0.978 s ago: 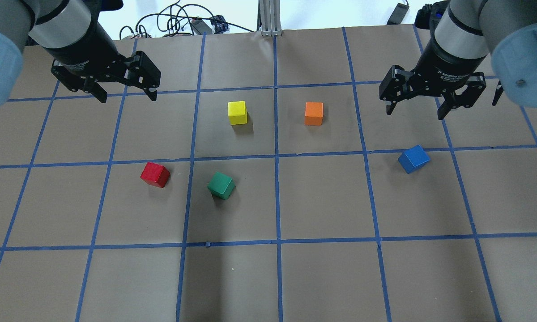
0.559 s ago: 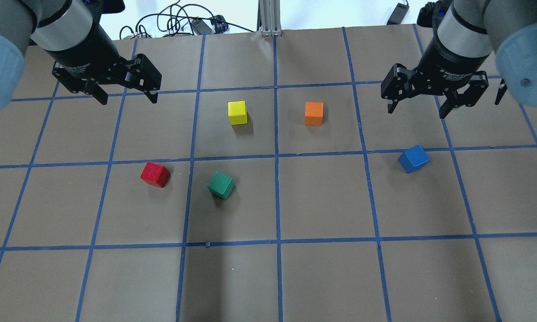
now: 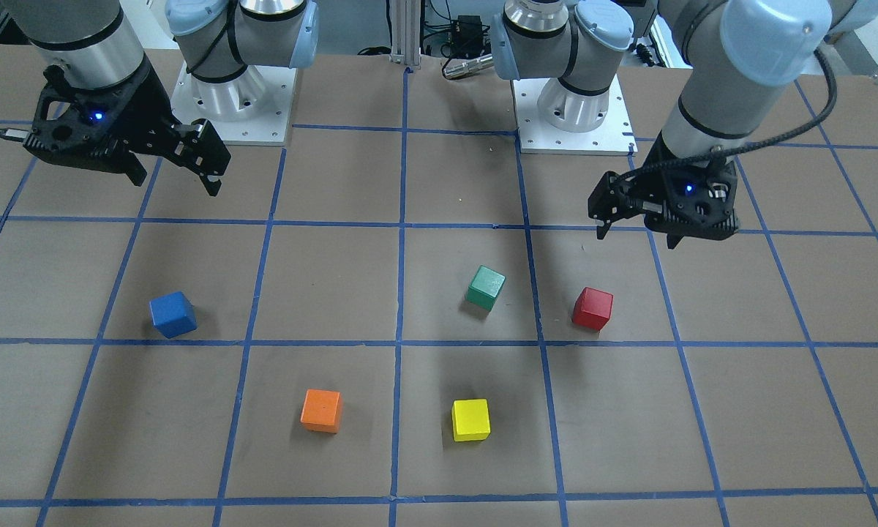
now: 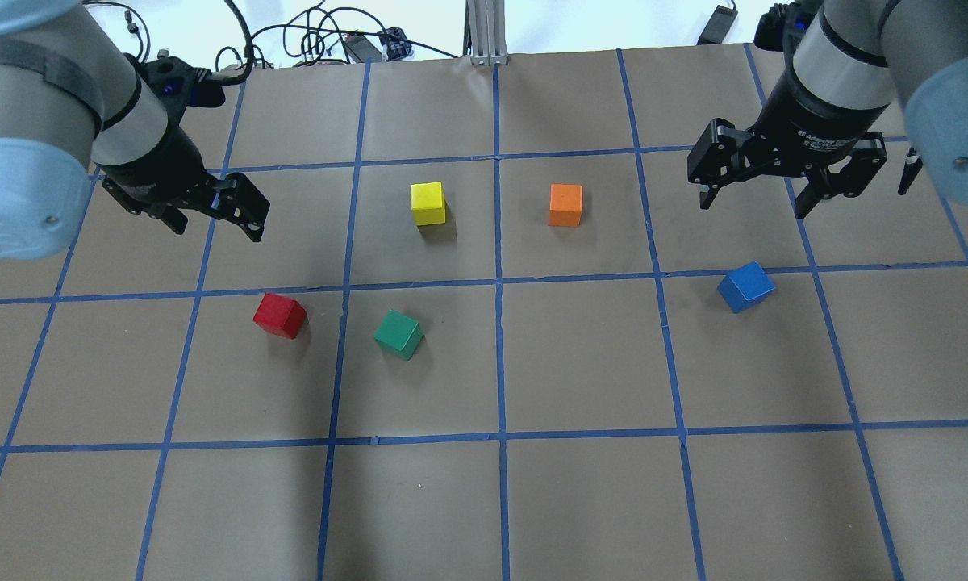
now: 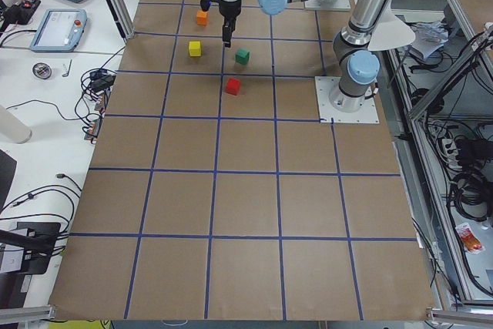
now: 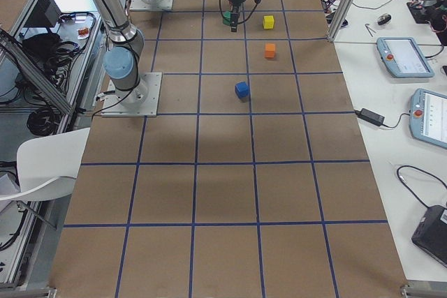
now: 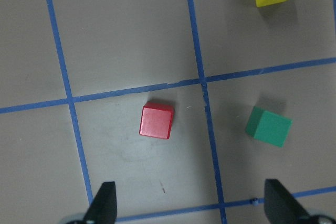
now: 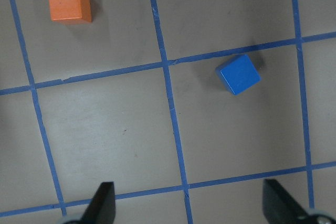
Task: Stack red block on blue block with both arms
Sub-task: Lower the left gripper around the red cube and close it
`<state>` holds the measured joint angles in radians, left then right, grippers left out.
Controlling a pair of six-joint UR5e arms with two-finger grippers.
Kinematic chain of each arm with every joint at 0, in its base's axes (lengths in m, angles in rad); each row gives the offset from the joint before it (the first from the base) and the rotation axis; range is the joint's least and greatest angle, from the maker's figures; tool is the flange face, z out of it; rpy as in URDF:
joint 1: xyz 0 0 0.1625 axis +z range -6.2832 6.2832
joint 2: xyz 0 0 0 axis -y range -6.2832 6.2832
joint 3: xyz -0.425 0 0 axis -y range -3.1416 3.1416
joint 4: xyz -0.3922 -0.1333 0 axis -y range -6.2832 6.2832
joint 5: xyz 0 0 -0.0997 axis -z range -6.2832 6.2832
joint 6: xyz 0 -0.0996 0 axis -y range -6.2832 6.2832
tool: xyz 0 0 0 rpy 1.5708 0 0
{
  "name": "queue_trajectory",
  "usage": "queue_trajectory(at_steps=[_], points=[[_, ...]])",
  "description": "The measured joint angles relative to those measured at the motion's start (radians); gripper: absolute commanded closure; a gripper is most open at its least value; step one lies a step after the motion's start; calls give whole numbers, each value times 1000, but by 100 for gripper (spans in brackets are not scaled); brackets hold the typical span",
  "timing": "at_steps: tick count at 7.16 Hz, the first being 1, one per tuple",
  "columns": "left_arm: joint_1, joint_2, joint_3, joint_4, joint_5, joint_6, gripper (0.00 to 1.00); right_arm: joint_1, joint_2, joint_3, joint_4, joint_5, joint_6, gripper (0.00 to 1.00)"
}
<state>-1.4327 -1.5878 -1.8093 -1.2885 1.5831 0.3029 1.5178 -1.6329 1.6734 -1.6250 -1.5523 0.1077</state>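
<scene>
The red block [image 4: 279, 315] lies on the brown table, left of centre; it also shows in the front view [image 3: 593, 308] and the left wrist view [image 7: 156, 120]. My left gripper [image 4: 218, 230] is open and empty, above the table just beyond the red block and a little to its left. The blue block [image 4: 746, 286] lies at the right, turned askew; it also shows in the front view [image 3: 173, 314] and the right wrist view [image 8: 239, 74]. My right gripper [image 4: 752, 208] is open and empty, raised just beyond the blue block.
A green block [image 4: 398, 334] lies close to the right of the red one. A yellow block [image 4: 427, 203] and an orange block [image 4: 565, 205] sit farther back near the middle. Blue tape lines grid the table [image 4: 581, 363]. Cables lie past the far edge.
My left gripper has moved nearer, toward the red block, still open. My right gripper has shifted only slightly. The blocks have not moved.
</scene>
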Motion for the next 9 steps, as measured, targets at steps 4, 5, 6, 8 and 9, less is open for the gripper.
queue_trajectory(at_steps=[4,5,6,8,9], points=[[33,-193,-122,258,-4,184,0,1,-9,4,3,-6,0,0],[39,-235,-128,273,-5,210,0,1,-10,4,4,-6,4,0],[45,-262,-139,285,-5,226,0,1,-11,5,5,-6,6,0],[47,-290,-192,378,-3,230,39,2,-13,6,5,-24,0,0],[47,-303,-217,425,-2,225,55,1,-13,6,5,-39,-3,0]])
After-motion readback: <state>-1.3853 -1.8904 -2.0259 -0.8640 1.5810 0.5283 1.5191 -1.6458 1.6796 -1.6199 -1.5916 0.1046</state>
